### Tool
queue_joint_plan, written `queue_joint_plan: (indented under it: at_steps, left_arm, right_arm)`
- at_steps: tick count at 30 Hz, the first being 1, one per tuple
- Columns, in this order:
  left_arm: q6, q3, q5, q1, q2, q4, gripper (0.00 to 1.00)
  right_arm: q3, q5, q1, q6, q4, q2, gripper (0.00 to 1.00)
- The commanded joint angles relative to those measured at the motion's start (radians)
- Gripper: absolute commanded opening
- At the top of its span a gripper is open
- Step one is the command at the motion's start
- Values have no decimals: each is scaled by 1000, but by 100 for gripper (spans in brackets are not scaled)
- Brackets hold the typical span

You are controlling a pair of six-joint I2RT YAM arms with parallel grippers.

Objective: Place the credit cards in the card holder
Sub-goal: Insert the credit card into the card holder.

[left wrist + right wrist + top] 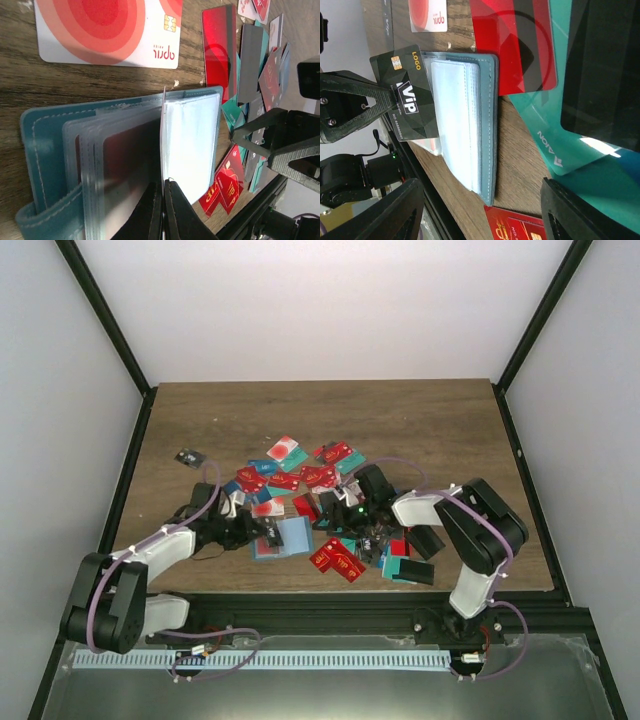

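The teal card holder (290, 537) (45, 145) (490, 115) lies open on the wood, its clear sleeves fanned up. My left gripper (262, 533) (163, 187) is shut on a black VIP card. The card (405, 95) is over the open holder, not yet in a sleeve. My right gripper (338, 528) (482, 210) hangs open just right of the holder, nothing between its fingers. Several credit cards, mostly red (300, 475), are scattered behind the holder. A white one with a red blot (107, 30) lies just past the holder, and a red one (220, 50) (520, 45) lies beside it.
Red VIP cards (340, 560) (227, 182) lie near the table's front edge. A teal AION card (555, 145) lies right of the holder under a black card (605, 75). Another black card lies front right, and a small black item (187, 456) far left.
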Motion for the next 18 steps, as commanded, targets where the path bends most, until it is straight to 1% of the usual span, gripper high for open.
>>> queue_joint_plan:
  at_steps: [1, 10, 16, 18]
  left_arm:
    - [-9, -21, 42, -6, 27, 76, 4]
    - [-24, -27, 95, -8, 46, 120, 4]
    - [-47, -48, 104, -10, 32, 141, 4]
    - [-76, -58, 101, -13, 30, 155, 4]
  right_arm:
    - [48, -9, 17, 3, 36, 29, 65]
    - [48, -18, 18, 5, 53, 63, 61]
    - [52, -25, 19, 5, 57, 79, 58]
    - [51, -26, 19, 5, 57, 85, 58]
